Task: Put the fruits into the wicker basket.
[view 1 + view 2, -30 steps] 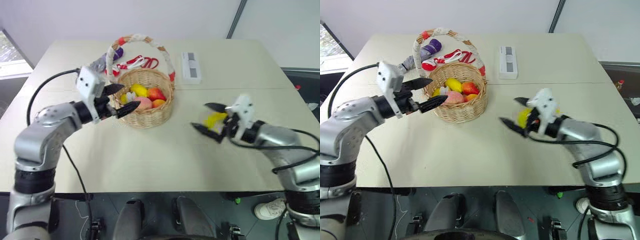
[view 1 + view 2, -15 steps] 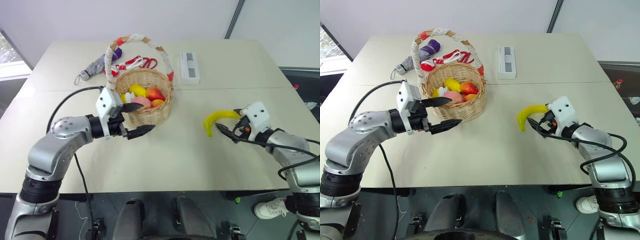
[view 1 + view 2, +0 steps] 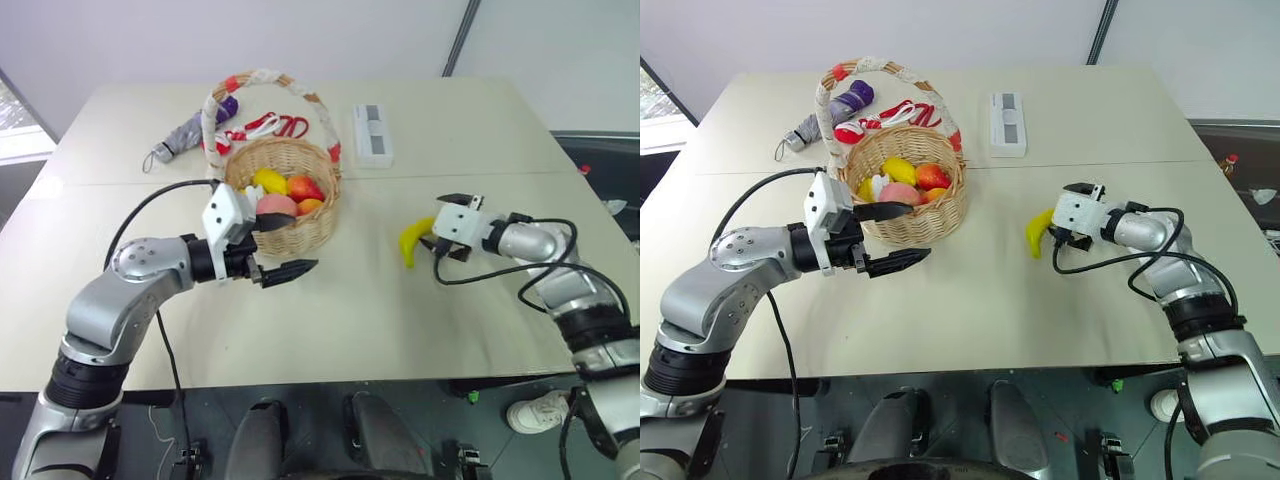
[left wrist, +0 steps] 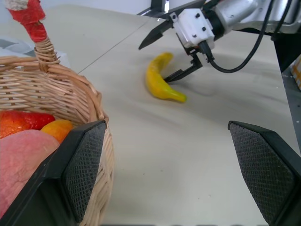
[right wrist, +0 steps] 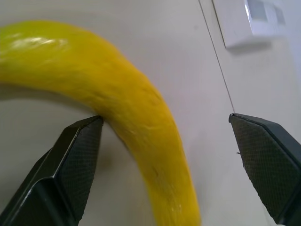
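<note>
From the head cameras, the right gripper [image 3: 440, 228] straddles the banana [image 3: 413, 240], which lies on the table [image 3: 330, 310] well to the right of the basket [image 3: 300, 225]. Its fingers are spread, one on each side of the fruit, nothing clamped yet. The left gripper [image 3: 282, 245] hovers just in front of the basket, fingers wide apart and empty. The basket already holds a yellow fruit [image 3: 272, 180], a red fruit [image 3: 309, 187], a peach [image 3: 275, 205] and an orange fruit [image 3: 311, 206]; scissors [image 3: 272, 126] lie behind it.

From the left wrist, the banana shows across the table with the right gripper's fingers bracketing its thick middle, while the basket wall sits close by.

From the right wrist, one finger [image 5: 75, 160] touches the banana's inner curve and the other stands clear of it. To do this well, I'd centre the fingers across the middle, close gently so the curve doesn't squirt out, then lift straight up.
</note>
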`<action>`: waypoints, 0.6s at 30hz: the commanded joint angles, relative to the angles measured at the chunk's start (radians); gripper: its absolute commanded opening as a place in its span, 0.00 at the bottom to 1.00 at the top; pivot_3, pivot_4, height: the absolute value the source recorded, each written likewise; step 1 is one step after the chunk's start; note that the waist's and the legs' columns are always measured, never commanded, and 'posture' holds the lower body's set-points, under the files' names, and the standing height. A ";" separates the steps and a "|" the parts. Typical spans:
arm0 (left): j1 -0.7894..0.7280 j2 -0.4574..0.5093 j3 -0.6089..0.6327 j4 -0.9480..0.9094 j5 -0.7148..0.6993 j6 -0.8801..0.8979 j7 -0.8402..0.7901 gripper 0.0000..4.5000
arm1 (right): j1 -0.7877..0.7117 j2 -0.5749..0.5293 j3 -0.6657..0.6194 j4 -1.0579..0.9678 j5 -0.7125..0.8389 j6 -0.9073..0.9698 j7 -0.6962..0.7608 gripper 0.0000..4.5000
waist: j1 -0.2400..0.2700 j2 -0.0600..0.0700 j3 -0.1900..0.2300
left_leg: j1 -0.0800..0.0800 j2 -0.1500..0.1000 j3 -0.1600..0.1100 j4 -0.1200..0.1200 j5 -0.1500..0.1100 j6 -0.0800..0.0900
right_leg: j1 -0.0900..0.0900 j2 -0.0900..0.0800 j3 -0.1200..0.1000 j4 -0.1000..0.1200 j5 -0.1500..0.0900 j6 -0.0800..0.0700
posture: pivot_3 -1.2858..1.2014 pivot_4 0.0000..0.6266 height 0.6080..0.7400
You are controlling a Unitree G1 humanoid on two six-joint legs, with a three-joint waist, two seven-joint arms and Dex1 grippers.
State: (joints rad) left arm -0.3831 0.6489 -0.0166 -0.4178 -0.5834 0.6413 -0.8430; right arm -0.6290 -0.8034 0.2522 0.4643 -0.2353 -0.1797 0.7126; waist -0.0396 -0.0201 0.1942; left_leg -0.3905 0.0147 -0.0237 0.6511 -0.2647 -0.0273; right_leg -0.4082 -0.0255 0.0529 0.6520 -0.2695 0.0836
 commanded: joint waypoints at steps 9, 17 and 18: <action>0.021 0.018 0.054 -0.043 -0.010 -0.016 0.023 1.00 | -0.043 0.005 -0.021 0.075 -0.039 -0.110 -0.001 0.12 | -0.003 0.000 0.000 | 0.000 0.000 -0.003 0.001 0.000 0.000 | 0.000 -0.001 0.000 0.001 0.000 0.000 | 0.52 0.24 1.00; 0.061 0.091 0.305 0.065 -0.088 -0.004 0.000 1.00 | 0.059 -0.024 -0.148 -0.477 0.231 0.109 0.154 0.12 | -0.007 0.002 0.001 | 0.000 0.001 -0.004 0.000 0.000 0.000 | -0.002 0.000 0.000 0.002 0.000 0.000 | 0.52 0.24 1.00; 0.077 0.106 0.341 0.085 -0.098 -0.003 -0.011 1.00 | 0.063 0.000 -0.148 -0.583 0.301 0.192 0.176 0.12 | -0.008 0.002 0.001 | 0.000 0.002 -0.004 -0.001 0.000 0.000 | -0.002 0.000 0.000 0.002 0.000 0.000 | 0.52 0.24 1.00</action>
State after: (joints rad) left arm -0.3177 0.7372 0.2490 -0.3464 -0.6530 0.6446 -0.8369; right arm -0.5574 -0.8254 0.1332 0.0618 -0.0561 -0.0862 0.8499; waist -0.0479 -0.0183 0.1953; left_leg -0.3900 0.0171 -0.0274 0.6503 -0.2647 -0.0273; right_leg -0.4097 -0.0259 0.0532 0.6542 -0.2696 0.0834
